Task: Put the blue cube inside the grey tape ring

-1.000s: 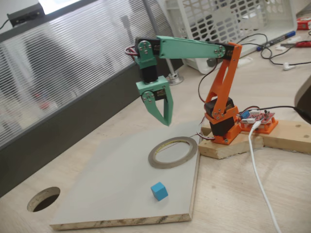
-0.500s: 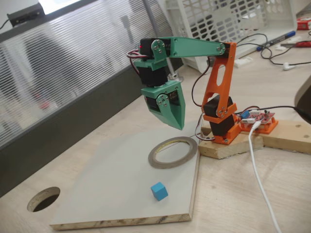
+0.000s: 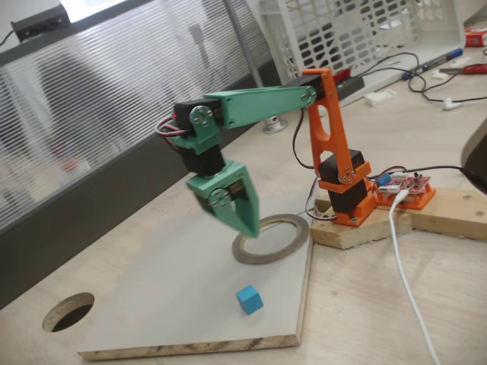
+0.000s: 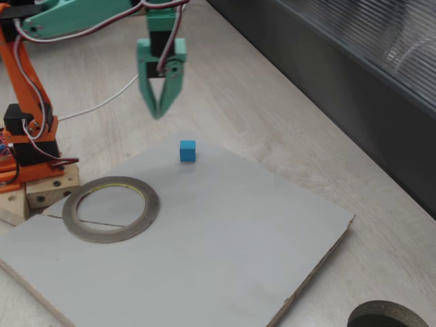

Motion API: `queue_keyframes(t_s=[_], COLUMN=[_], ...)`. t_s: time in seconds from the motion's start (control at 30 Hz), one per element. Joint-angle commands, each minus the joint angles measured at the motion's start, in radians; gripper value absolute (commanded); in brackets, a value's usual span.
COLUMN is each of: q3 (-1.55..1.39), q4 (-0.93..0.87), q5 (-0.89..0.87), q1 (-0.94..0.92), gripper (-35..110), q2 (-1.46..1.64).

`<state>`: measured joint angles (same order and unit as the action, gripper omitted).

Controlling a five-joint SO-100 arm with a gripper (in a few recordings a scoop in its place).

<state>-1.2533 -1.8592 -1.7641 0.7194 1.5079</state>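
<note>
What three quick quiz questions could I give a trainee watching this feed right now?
1. True or false: the blue cube already lies inside the grey tape ring.
2. What do the cube and the ring both rest on: (a) the grey board, (b) the bare desk, (c) the white basket?
3. Are the jaws of the gripper holding anything?

Key:
1. False; the cube sits on the board, apart from the ring.
2. (a).
3. No; the gripper hangs in the air above the board, jaws nearly closed, with nothing between them.
</note>
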Motion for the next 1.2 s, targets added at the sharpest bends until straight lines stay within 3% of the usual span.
queue_keyframes(t_s=[0.0, 1.17], q3=[0.137, 0.164], q4=[-0.026, -0.028], q5=[-0.011, -0.011], q1=[0.031, 0.029], gripper=[1, 6], q2=[-0.107, -0.120])
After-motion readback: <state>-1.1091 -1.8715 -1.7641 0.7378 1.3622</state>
